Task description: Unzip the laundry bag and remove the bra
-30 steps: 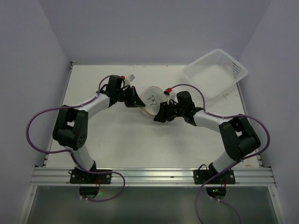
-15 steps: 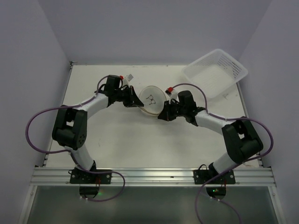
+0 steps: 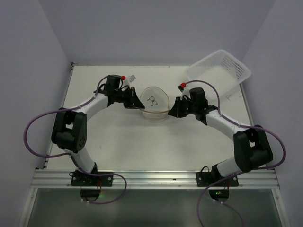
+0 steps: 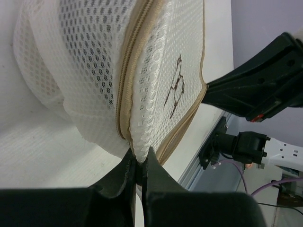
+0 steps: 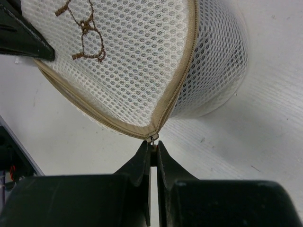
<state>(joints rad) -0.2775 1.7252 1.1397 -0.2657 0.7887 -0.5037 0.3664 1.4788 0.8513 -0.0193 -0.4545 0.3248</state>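
Observation:
The round white mesh laundry bag (image 3: 155, 101) stands tilted in mid-table, its flat face with the small bra drawing turned up. My left gripper (image 3: 140, 105) is shut on the bag's left rim; in the left wrist view its jaws pinch the mesh edge (image 4: 138, 153) beside the tan zipper (image 4: 127, 80). My right gripper (image 3: 171, 111) is shut on the zipper pull (image 5: 152, 140) at the bag's right side, where the tan zipper rim (image 5: 182, 71) forms a corner. The zipper looks closed along the lower rim. The bra is hidden.
A white perforated plastic basket (image 3: 218, 73) lies tilted at the back right of the table. Purple cables loop out from both arms. The side walls stand close to the table's left and right edges.
My right gripper has moved right and away from me with the zipper pull, along the bag's rim. The bag has turned and leaned a little. My left gripper has kept its hold.

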